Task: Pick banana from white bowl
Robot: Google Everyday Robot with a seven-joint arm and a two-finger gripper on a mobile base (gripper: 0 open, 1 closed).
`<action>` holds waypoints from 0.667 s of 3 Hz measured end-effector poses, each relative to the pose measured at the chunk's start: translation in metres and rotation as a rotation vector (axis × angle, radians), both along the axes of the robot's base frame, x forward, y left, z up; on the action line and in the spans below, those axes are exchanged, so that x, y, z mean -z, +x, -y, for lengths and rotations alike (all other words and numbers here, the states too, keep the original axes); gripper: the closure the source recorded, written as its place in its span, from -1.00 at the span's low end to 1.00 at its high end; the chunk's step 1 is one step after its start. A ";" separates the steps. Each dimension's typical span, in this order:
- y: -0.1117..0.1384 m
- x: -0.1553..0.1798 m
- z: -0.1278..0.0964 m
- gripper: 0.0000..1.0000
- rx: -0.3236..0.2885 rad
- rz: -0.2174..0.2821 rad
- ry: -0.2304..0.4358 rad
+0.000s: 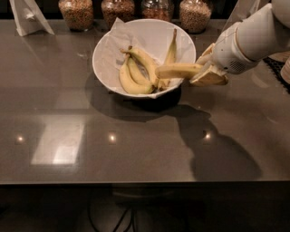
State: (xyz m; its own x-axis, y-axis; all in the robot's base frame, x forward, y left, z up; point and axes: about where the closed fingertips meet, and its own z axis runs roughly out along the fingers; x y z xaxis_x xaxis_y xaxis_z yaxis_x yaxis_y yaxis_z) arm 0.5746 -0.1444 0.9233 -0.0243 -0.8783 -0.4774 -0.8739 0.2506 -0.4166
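Observation:
The white bowl [111, 56], lined with crinkled white paper, stands at the back middle of the dark table. A bunch of curved bananas [136, 74] lies in it, and a thin banana with a long stem [171, 50] leans on the right wall. The banana [176, 71], long and nearly straight, lies almost level over the bowl's right rim. My gripper [206, 72] reaches in from the right and is shut on the banana's right end, holding it just above the rim.
Several glass jars of brown grains [76, 13] stand along the back edge behind the bowl. A folded white paper [28, 18] stands at the back left. The table's front edge [136, 182] runs across the lower part of the view.

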 end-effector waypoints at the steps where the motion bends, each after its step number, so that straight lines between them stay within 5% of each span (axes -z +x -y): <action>1: -0.004 -0.011 0.001 1.00 -0.001 -0.006 0.019; 2: -0.009 -0.026 0.004 1.00 -0.010 -0.001 0.070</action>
